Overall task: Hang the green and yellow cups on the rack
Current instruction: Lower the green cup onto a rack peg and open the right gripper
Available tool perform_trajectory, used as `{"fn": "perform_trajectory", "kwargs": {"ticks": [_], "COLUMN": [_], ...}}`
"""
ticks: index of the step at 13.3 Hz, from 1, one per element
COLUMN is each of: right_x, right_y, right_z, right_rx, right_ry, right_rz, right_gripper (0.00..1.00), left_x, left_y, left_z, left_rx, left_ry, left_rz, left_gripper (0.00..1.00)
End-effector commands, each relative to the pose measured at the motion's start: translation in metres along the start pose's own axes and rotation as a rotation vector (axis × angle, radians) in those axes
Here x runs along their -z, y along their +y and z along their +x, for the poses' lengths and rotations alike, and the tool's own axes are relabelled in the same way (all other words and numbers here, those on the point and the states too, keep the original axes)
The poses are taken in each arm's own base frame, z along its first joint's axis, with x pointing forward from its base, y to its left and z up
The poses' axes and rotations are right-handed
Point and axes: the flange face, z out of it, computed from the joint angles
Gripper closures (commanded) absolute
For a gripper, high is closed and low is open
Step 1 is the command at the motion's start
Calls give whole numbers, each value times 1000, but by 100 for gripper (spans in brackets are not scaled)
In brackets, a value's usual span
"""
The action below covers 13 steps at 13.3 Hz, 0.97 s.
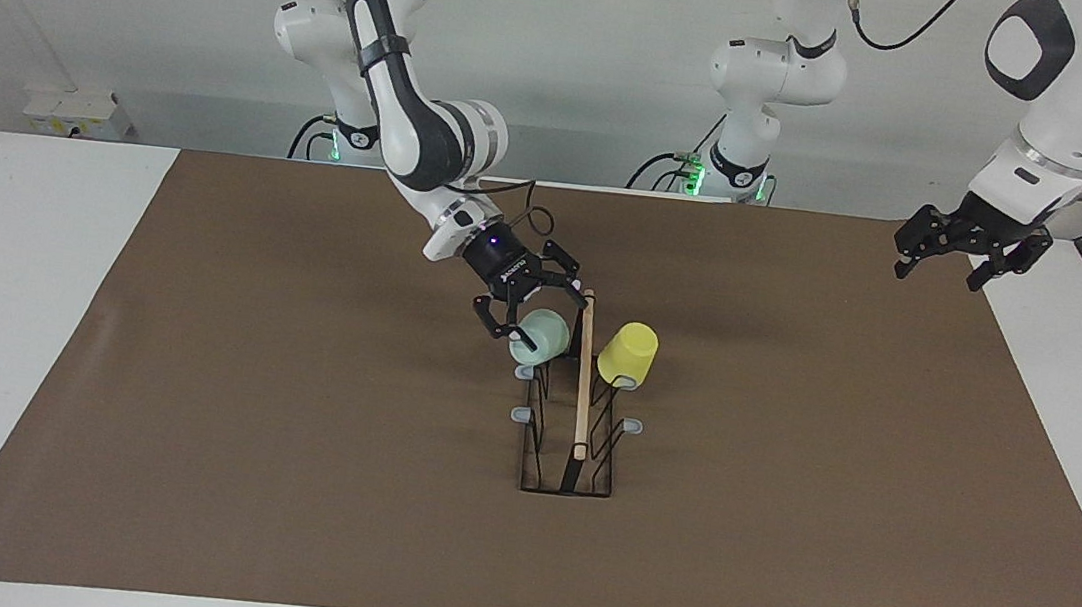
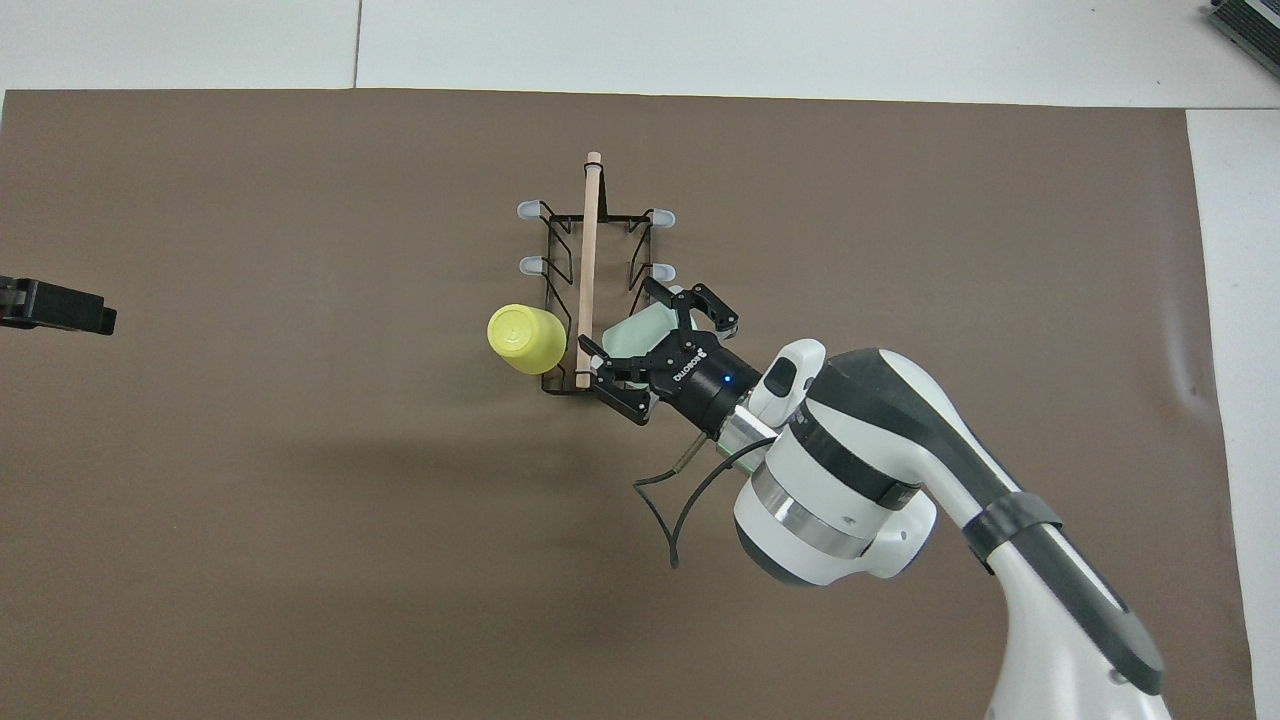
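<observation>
A: What covers the white surface [image 1: 18,309]?

B: A broad brown mat [image 1: 281,477], and near its middle stands the small black wire rack [image 1: 569,447] with a light wooden rod [image 1: 583,378] along its top.

A: And the arms?

B: The right gripper [image 1: 540,313] sits at the rack's end nearest the robots, jaws spread open around the pale mint green plastic cup [image 1: 540,336], which hangs on a prong there. The left gripper [image 1: 969,250] waits in the air over the mat's edge at the left arm's end, jaws open, holding nothing.

A: The other cup?

B: The bright yellow plastic cup [image 1: 627,353] hangs on the prong across the rod from the green one.
</observation>
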Motion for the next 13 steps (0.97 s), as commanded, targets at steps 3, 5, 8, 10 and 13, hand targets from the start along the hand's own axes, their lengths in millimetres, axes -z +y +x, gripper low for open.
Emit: {"fn": "perform_trajectory", "kwargs": {"ticks": [3,5,8,10,13], "right_x": [8,7,19,35,34], "right_y": [-10,-11,-8,-2,-3], "right_z": [9,9,20,36,45], "right_rx": [-55,-58,-27,46,111], "right_ry": [-34,-36,-61,-121,-127], "right_rz": [-48,-46,-78,-136,-126], "right_gripper": [0,0,0,0,0], "left_x": [2,2,1,0,2], "left_y": [4,2,5,8,7], "left_z": [1,0,0,0,0], "left_rx": [-12,-9,-12,-15,-16], "left_ry": [-1,-3,-6,-11,-6], "left_rz": [-15,-15,-16,-17,-17], "left_gripper": [0,0,0,0,0]}}
